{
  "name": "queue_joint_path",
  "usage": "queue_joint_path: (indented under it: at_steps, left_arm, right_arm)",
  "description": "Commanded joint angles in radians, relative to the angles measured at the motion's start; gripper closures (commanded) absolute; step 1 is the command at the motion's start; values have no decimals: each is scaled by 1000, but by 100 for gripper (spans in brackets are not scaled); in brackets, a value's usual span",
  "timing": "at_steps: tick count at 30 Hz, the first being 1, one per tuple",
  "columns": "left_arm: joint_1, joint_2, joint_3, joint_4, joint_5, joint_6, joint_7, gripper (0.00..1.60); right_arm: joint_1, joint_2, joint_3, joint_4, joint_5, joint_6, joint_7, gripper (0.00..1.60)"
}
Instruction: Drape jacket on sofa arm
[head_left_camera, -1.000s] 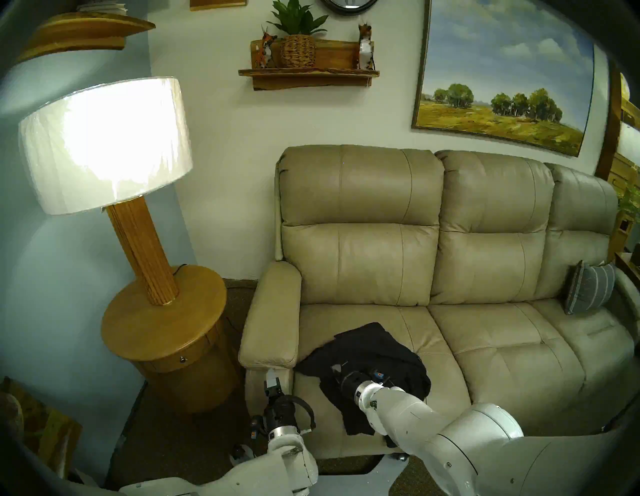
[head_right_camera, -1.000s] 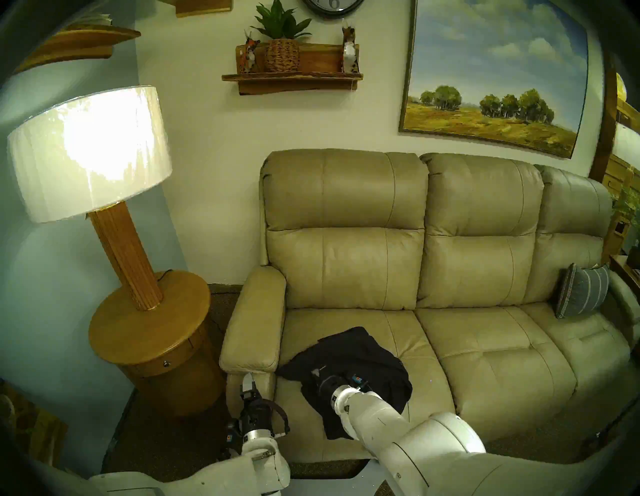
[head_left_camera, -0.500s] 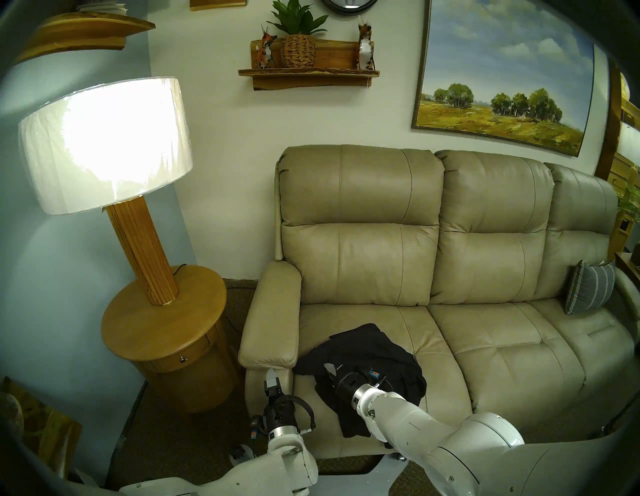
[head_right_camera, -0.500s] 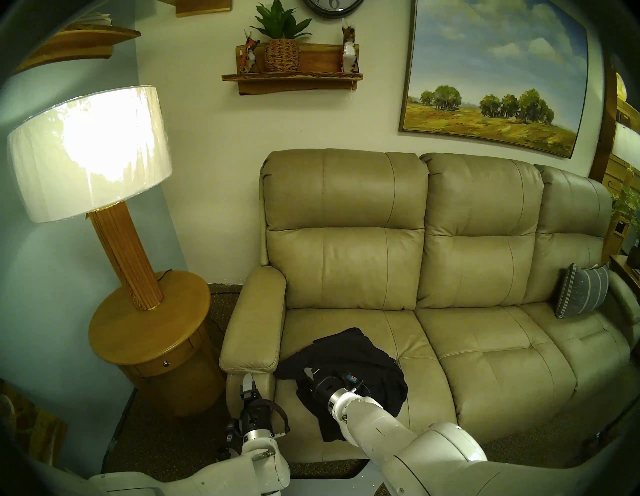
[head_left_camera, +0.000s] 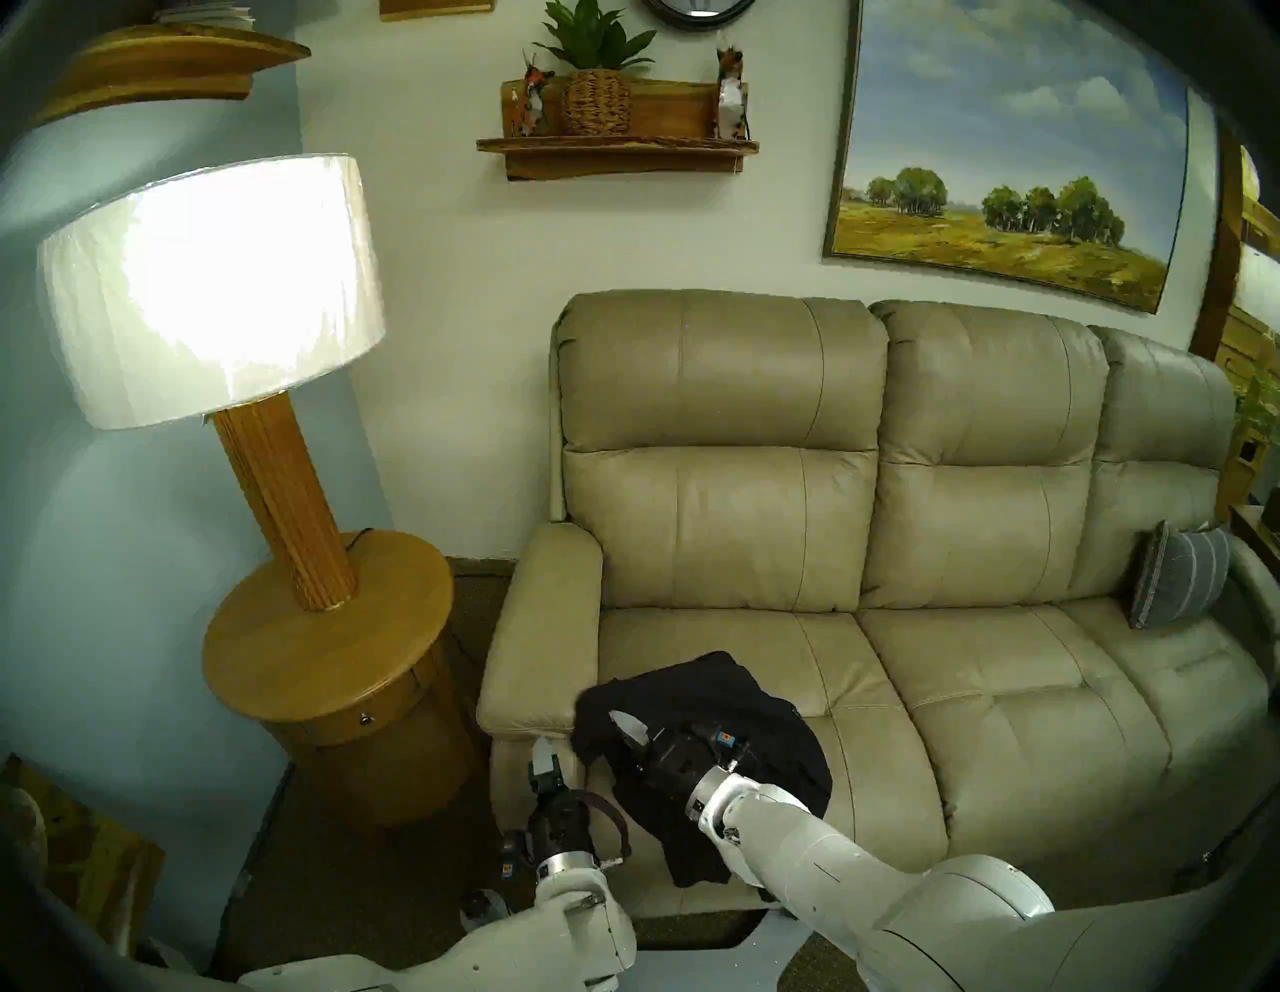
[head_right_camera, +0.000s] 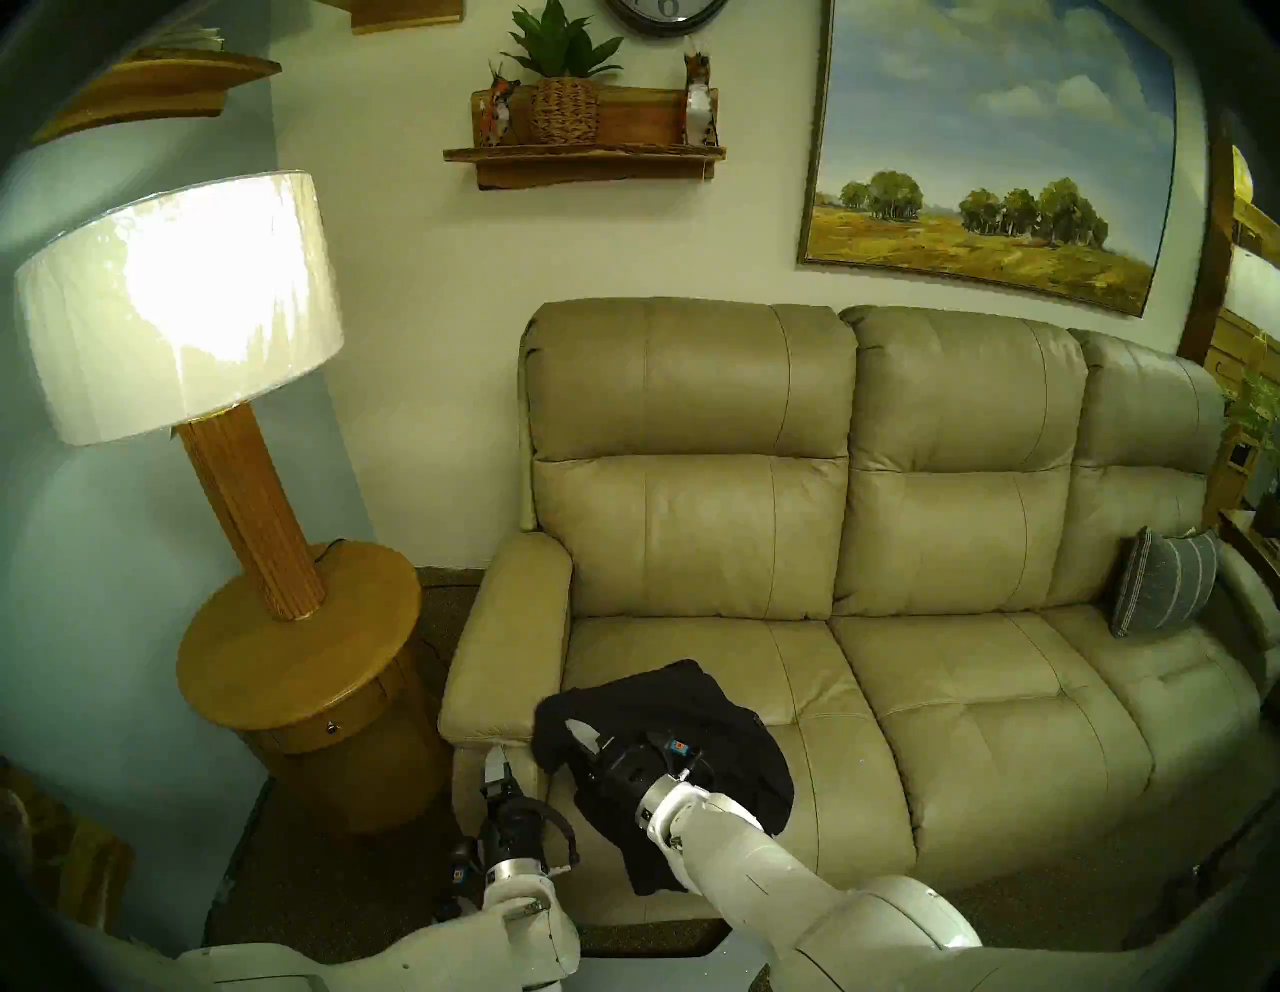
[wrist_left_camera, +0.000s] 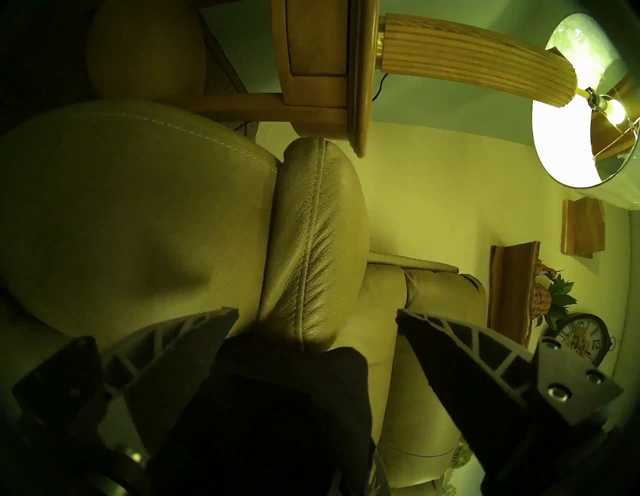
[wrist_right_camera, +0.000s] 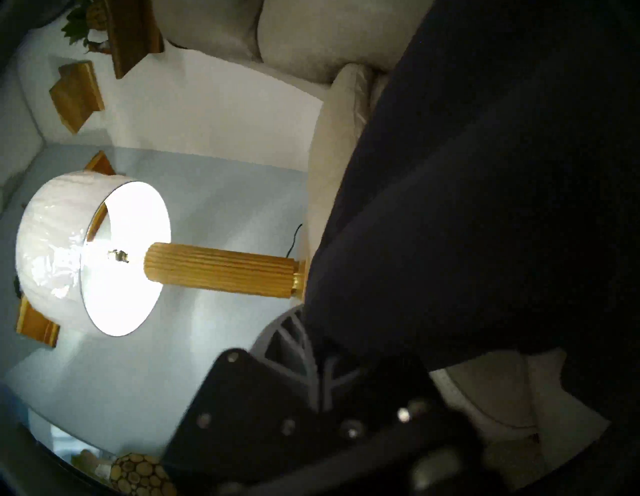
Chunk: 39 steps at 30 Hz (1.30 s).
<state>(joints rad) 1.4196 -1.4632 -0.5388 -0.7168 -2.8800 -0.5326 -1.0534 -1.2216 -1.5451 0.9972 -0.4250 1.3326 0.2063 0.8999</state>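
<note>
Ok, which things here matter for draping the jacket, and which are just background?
In play:
- jacket
- sofa arm
- right pincer, gripping the jacket
- left pincer, open by the sofa front

Background:
- striped pillow
- lamp
- round side table
- wall shelf
- painting

Four fisheye views, dark-rimmed: two from your robot's head, one on each wrist.

Your head pair looks down and forward from well back, onto the sofa arm (head_left_camera: 540, 623), side table (head_left_camera: 325, 644) and lamp (head_left_camera: 208, 291); the right eye's picture sits slightly shifted. Your left wrist view is turned on its side, close under the sofa arm (wrist_left_camera: 311, 242), lamp (wrist_left_camera: 588, 104) at upper right. Your right wrist view, also turned, is pressed against the jacket (wrist_right_camera: 485, 190), lamp (wrist_right_camera: 93, 256) at left. All four share lamp and sofa arm.
</note>
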Motion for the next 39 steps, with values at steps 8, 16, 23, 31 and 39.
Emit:
queue_joint_path:
  at_steps: [8,16,23,31,39]
  left_arm:
    - [-2,2,4,-9,0,0,-16,0]
    - [-2,2,3,-9,0,1,-16,0]
    - [-19,-17,2,3,0,-23,0,0]
    - [-51,-43,28,40,0,-4,44,0]
    - [-90,-81,13,99,0,0,51,0]
  right_arm:
    - [17,-10,-29,40,-26,8,181,160]
    - [33,-21,-26,84,-36,10,197,160]
    - [46,-32,-25,112,-44,14,209,160]
    - [54,-26,-21,116,-44,17,221,160]
    - [60,-14,-18,117,-41,33,227,160]
